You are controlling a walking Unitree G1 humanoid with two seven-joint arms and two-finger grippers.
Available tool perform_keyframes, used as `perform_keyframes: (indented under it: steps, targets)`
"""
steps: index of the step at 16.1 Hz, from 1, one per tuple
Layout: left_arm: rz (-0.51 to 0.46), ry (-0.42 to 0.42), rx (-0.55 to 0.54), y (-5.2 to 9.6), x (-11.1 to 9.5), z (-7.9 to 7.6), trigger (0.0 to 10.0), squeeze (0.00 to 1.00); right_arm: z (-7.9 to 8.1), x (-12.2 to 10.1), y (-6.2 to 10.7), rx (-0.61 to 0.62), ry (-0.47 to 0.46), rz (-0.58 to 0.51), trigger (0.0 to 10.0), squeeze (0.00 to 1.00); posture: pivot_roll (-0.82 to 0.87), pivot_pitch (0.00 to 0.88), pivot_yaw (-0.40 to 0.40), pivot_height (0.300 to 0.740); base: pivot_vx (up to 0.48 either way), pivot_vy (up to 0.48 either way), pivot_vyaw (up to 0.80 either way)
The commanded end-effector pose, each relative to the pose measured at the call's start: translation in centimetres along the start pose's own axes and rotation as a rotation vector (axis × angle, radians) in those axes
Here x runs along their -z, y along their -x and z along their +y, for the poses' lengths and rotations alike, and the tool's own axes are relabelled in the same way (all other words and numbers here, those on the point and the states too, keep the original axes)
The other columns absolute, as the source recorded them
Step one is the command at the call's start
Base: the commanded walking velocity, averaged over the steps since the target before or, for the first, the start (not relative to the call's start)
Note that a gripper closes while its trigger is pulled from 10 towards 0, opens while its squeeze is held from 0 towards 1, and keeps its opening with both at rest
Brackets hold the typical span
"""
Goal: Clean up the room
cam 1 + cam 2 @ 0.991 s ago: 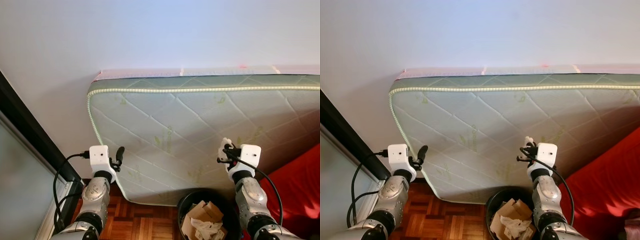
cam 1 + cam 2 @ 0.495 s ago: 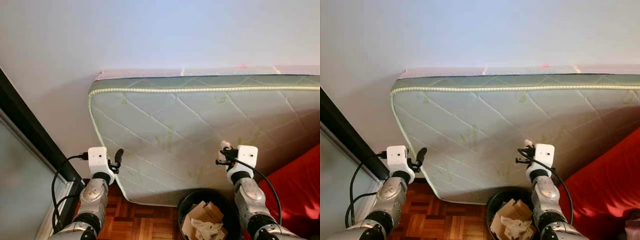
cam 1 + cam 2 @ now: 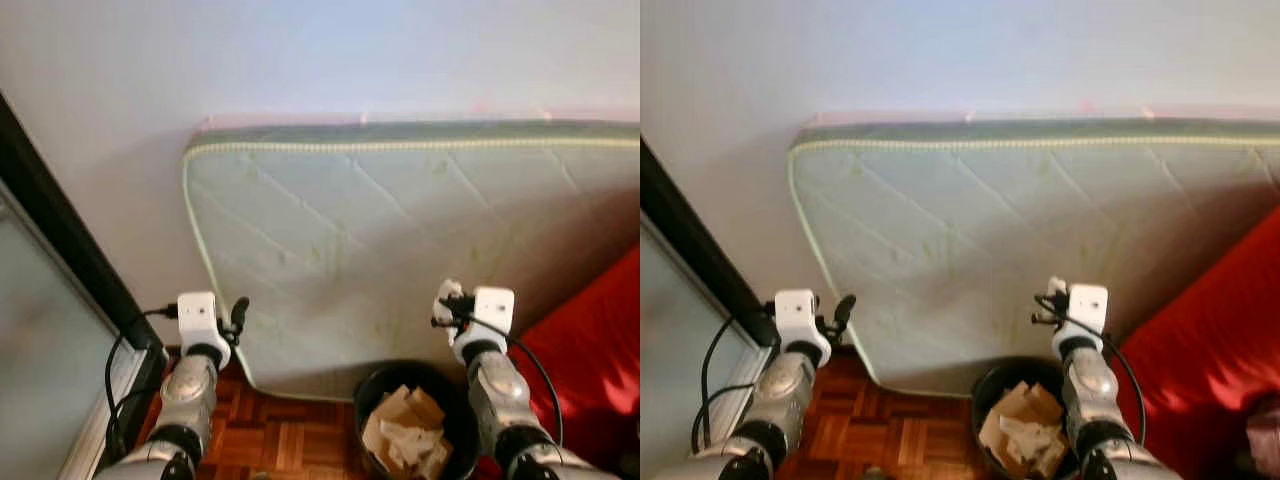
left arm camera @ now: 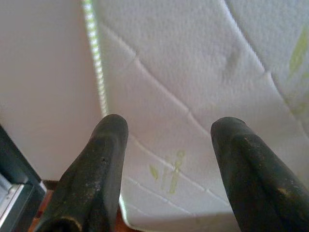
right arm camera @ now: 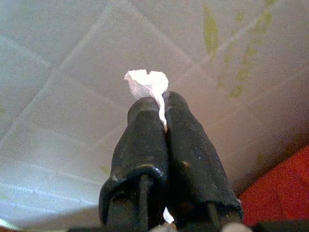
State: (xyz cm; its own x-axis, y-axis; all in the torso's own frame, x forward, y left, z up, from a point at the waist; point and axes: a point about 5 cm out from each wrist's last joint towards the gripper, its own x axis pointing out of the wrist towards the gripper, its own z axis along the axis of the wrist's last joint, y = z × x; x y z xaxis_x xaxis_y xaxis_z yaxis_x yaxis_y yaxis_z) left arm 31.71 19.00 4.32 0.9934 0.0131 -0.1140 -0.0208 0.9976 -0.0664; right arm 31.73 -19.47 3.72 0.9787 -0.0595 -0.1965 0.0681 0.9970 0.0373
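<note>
There, pinched in the right gripper point(image 5: 163, 104), was a small crumpled scrap of white paper point(image 5: 147, 82), its ragged end poking out past the black fingertips, which were pressed tight together on it. In the head views that scrap sat right of centre in the lower half of the frame, held up in front of the quilted mattress point(image 3: 400, 230) leaning against the pale wall point(image 3: 300, 50). The right arm was raised and bent, its gripper just above the black bin point(image 3: 372, 385) at the bottom of the frame, which held cardboard and crumpled paper. At lower left the left gripper point(image 4: 166, 128) was raised too, its two fingers spread well apart and holding nothing, pointed at the mattress edge. Something red point(image 3: 600, 350) filled the lower right.
</note>
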Motion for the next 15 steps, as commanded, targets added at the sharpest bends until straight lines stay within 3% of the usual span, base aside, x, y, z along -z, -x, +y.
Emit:
perform_keyframes:
  steps: [1, 15]
  targets:
    - [0.018, 0.008, -0.008, 0.0, 0.2, 0.2, 10.0, 0.00, 0.0, 0.2, 0.0, -0.002, 0.002, 0.018, 10.0, 0.00, 0.06, 0.000, 0.022, 0.654, 0.000, 0.000, 0.00]
    - [0.022, 0.018, 0.010, 0.2, 0.5, 0.1, 10.0, 0.00, 0.5, 1.4, 0.3, -0.026, 0.022, 0.102, 10.0, 0.00, 0.06, 0.000, 0.024, 0.611, 0.000, 0.000, 0.00]
